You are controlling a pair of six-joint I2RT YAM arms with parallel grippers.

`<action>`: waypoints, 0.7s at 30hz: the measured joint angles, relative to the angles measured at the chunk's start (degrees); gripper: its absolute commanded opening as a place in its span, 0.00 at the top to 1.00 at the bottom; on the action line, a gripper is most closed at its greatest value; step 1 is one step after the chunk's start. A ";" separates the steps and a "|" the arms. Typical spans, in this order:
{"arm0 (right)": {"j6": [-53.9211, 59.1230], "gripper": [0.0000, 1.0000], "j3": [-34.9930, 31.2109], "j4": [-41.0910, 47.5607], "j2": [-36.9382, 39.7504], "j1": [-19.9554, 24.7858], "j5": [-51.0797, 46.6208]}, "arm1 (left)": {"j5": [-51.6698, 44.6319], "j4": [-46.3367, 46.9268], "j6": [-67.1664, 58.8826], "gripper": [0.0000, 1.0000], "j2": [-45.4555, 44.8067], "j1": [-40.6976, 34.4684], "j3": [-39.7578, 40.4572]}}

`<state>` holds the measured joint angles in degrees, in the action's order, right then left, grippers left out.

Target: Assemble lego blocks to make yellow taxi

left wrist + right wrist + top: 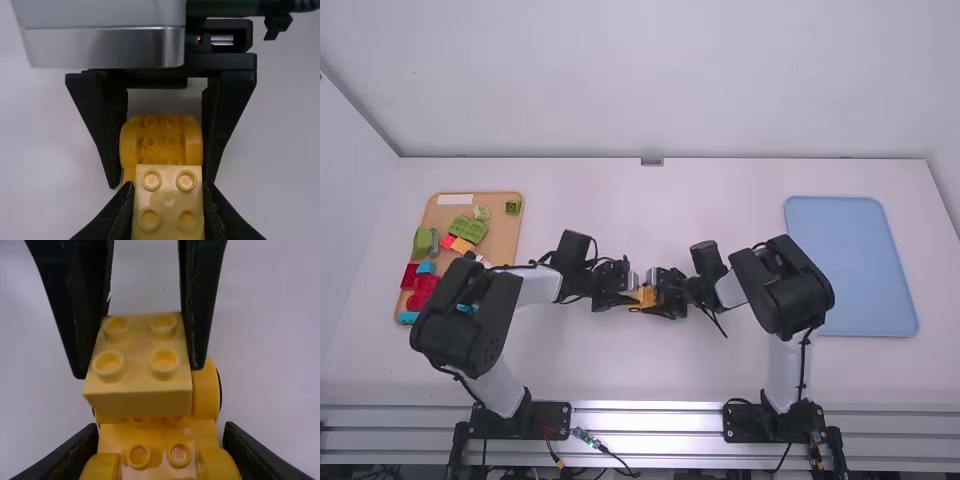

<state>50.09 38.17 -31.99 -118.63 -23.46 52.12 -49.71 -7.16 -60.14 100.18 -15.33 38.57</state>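
Note:
At the middle of the table, my left gripper (628, 293) and right gripper (657, 297) meet around yellow pieces (643, 298). A pale yellow block (169, 201) with four studs is gripped by my left gripper (169, 200) in the left wrist view. Behind it shows the orange-yellow car base (161, 137) with rounded sides. In the right wrist view, the pale block (137, 352) is over the far part of the car base (160, 432), which my right gripper (160, 440) holds between its fingers. Whether block and base touch, I cannot tell.
A wooden tray (500, 240) on the left carries several colored blocks, green, red, blue and orange; the left arm passes over its near side. A blue tray (850, 265) lies on the right, behind the right arm's elbow.

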 measured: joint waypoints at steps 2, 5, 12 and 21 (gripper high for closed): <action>0.02 0.38 0.00 -0.02 0.00 0.00 0.00 | 0.00 -0.09 0.02 0.98 0.00 0.02 0.00; 0.04 0.38 0.00 0.00 0.00 0.00 -0.02 | 0.48 0.07 -0.02 0.98 0.00 0.02 0.00; 0.04 0.38 0.00 0.00 0.00 0.00 0.00 | 1.46 0.02 -0.44 0.98 0.00 0.00 0.00; 0.28 0.38 -0.17 0.02 0.00 -0.02 0.13 | 1.73 -1.79 -0.52 0.98 1.22 0.00 -0.61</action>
<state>50.37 38.00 -31.97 -118.63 -23.49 52.25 -47.99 -8.95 -60.66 101.41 -15.33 37.95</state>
